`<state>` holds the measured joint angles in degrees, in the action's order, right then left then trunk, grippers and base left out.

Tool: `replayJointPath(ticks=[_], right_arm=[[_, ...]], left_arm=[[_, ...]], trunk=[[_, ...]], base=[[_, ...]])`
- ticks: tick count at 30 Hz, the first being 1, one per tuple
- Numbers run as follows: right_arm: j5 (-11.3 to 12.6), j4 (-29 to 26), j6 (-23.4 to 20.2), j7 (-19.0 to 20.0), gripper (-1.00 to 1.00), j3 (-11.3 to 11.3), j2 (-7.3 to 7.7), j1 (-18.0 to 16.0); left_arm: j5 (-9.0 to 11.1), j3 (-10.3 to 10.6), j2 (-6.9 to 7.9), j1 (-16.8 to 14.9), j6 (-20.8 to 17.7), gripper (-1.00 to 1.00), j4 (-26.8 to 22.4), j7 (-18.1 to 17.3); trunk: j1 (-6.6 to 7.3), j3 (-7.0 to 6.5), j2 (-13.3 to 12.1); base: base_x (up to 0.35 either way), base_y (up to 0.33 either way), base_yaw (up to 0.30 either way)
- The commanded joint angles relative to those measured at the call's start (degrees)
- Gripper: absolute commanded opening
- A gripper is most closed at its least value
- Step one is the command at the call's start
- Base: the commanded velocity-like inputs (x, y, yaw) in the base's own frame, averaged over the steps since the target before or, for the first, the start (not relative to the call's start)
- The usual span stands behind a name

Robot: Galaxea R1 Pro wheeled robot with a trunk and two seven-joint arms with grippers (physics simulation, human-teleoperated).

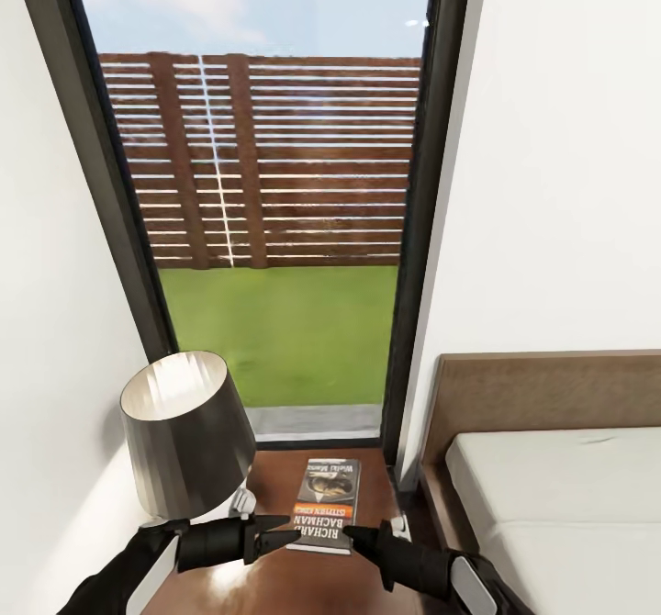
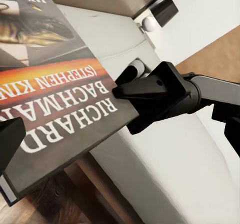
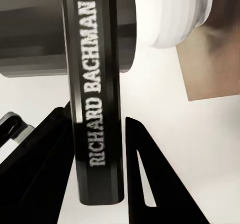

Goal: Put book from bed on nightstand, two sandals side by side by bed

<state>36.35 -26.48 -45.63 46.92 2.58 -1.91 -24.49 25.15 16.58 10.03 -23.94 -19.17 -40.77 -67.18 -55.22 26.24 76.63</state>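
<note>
Right tool [image 1: 353, 534] grasping book [image 1: 326, 503] over nightstand [image 1: 275, 477]; lamp [image 1: 188, 431] beside; left tool [image 1: 280, 528] released.

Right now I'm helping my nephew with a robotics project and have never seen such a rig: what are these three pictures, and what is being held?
It is a simulated two-armed robot. The big picture looks down from its head: the left gripper and right gripper are black pincers meeting at the book over the brown nightstand. A dark lamp stands there too, with the bed to the right, under a tall window. The other two pictures come from cameras near each gripper. In the right one, two fingers flank the book's spine, so that gripper seems to hold it. Whether the left one grips it, I cannot tell.
</note>
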Motion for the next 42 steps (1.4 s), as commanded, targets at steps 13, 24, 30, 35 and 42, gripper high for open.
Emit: replayJointPath(ticks=[13, 24, 30, 35, 42], right_arm=[[1.4, 2.8, -0.2, -9.4, -1.0, 0.8, -0.03, -0.1], [6.8, 2.8, -0.2, -10.6, -1.0, 0.9, -0.03, 0.0], [6.9, 2.8, -0.2, -10.6, -1.0, 0.9, -0.03, -0.1], [6.9, 2.7, -0.2, -10.6, -1.0, 0.9, -0.03, -0.1], [6.9, 2.7, -0.2, -10.6, -1.0, 0.9, -0.03, 0.0]], left_arm=[[0.6, 0.3, 0.02, 0.0, -0.6, 1.0, 0.0, 0.0], [0.6, 0.3, 0.05, 0.0, -0.6, 1.0, 0.0, 0.0], [0.6, 0.2, 0.05, 0.0, -0.6, 1.0, 0.0, 0.0], [0.6, 0.3, 0.04, 0.0, -0.6, 1.0, 0.0, 0.0], [0.6, 0.3, 0.01, 0.0, -0.6, 1.0, 0.0, 0.0]], trunk=[[0.0, 0.06, 0.0], [-1.1, 0.96, 2.0], [-2.41, 2.04, 4.4], [-3.51, 2.93, 6.5], [-5.05, 4.19, 9.3]], base=[[0.0, 0.0, 0.0], [0.0, 0.0, 0.0], [0.0, 0.0, 0.0], [0.0, 0.0, 0.0], [0.0, 0.0, 0.0]])
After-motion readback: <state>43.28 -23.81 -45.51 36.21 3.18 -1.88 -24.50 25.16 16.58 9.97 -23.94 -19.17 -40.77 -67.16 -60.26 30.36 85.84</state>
